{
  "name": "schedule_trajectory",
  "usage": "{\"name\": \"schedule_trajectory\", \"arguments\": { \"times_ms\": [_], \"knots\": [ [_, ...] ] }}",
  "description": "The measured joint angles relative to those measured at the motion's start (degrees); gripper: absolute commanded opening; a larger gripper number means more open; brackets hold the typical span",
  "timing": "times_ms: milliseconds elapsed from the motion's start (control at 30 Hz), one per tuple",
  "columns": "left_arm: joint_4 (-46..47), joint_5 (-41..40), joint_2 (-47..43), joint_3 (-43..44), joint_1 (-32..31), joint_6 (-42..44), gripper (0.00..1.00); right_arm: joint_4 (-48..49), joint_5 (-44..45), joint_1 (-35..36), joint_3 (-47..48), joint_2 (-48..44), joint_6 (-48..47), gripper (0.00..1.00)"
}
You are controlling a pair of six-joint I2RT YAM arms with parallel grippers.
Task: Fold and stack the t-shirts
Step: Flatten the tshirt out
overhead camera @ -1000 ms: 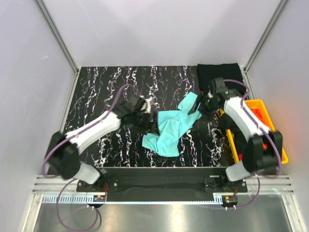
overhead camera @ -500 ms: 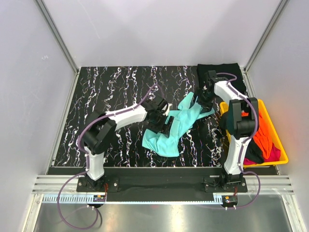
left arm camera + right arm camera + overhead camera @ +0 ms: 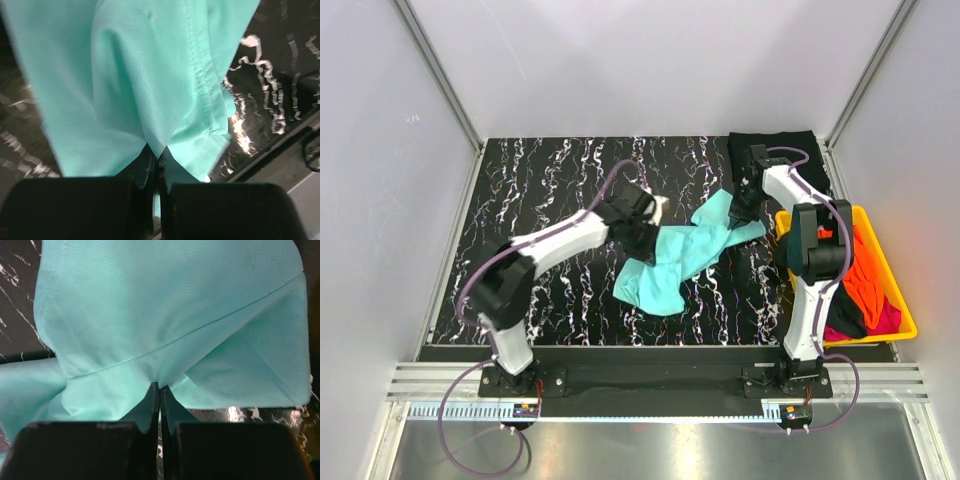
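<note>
A light teal t-shirt (image 3: 682, 256) lies crumpled in the middle of the black marbled table (image 3: 550, 190). My left gripper (image 3: 650, 232) is shut on the shirt's left side; in the left wrist view the teal cloth (image 3: 150, 75) is pinched between my left gripper's (image 3: 158, 161) jaws. My right gripper (image 3: 740, 212) is shut on the shirt's upper right part, the cloth (image 3: 170, 315) bunching into my right gripper's (image 3: 159, 389) closed tips. A folded black t-shirt (image 3: 775, 150) lies at the back right. Orange (image 3: 865, 265), black and magenta (image 3: 888, 318) shirts fill the yellow bin (image 3: 905, 318).
The yellow bin stands at the table's right edge, beside the right arm's base. Metal frame posts (image 3: 440, 80) and white walls enclose the table on three sides. A rail (image 3: 650, 385) carrying the arm bases runs along the near edge.
Both grippers have closed on the teal shirt. The left gripper moved down and toward the back a little, pulling the cloth; the shirt's right part now spreads flatter under the right gripper.
</note>
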Motion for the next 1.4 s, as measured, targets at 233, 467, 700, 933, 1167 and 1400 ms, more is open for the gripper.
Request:
{"name": "schedule_trajectory", "arguments": {
  "times_ms": [233,467,700,933,1167,1400],
  "knots": [
    [0.4,-2.6,-23.6,-4.0,5.1,-2.3,0.0,-2.2,1.0,-0.1,-2.3,-13.6,1.2,0.0],
    [0.7,-4.4,-49.4,-9.4,5.5,-6.1,0.0,-4.1,2.1,0.0,-3.3,-41.8,2.8,0.0],
    [1.6,-3.9,-70.0,-16.7,5.3,-10.6,0.0,-9.0,-2.8,0.5,-3.5,-64.6,5.5,0.0],
    [0.5,-4.6,-80.1,-21.6,5.2,-14.3,0.0,-10.6,-11.0,0.5,-2.5,-70.6,9.7,0.0],
    [-5.0,-17.6,-70.8,-17.1,5.2,-13.5,0.0,-4.4,-13.9,0.6,-2.2,-57.5,14.1,0.0],
    [-8.9,-28.0,-43.5,-3.1,14.5,-9.3,0.0,2.8,-15.6,0.7,6.9,-30.2,16.2,0.04]
  ]
}}
